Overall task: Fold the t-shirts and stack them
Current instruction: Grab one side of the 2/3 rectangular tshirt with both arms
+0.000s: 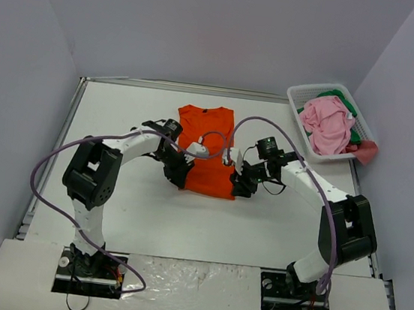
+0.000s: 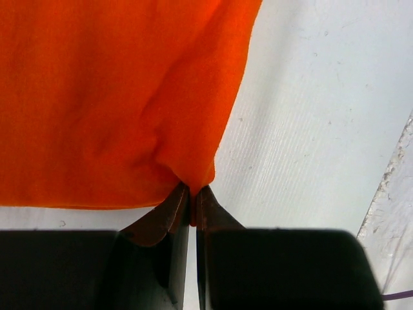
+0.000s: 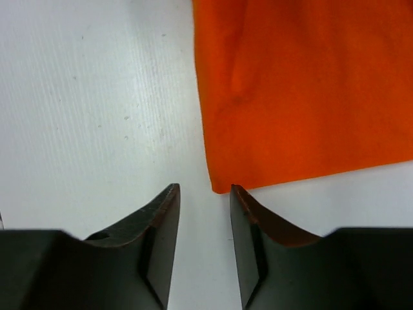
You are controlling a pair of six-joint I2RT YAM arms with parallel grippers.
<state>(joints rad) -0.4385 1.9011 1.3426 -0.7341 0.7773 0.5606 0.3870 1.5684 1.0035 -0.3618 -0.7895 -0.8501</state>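
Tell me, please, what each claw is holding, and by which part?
The left claw pinches the orange t-shirt by its near hem corner; the right claw is open, holding nothing.

No readable text, label, brand, number or sign appears in any view: none on the shirts, arms, basket or surface.

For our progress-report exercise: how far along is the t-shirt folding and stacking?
Done: bright orange cloth t-shirt lies flat, folded narrow. In hand: left gripper pinches its corner; right gripper open by another. Left: pink cloth t-shirt and green cloth t-shirt sit in white plastic basket.
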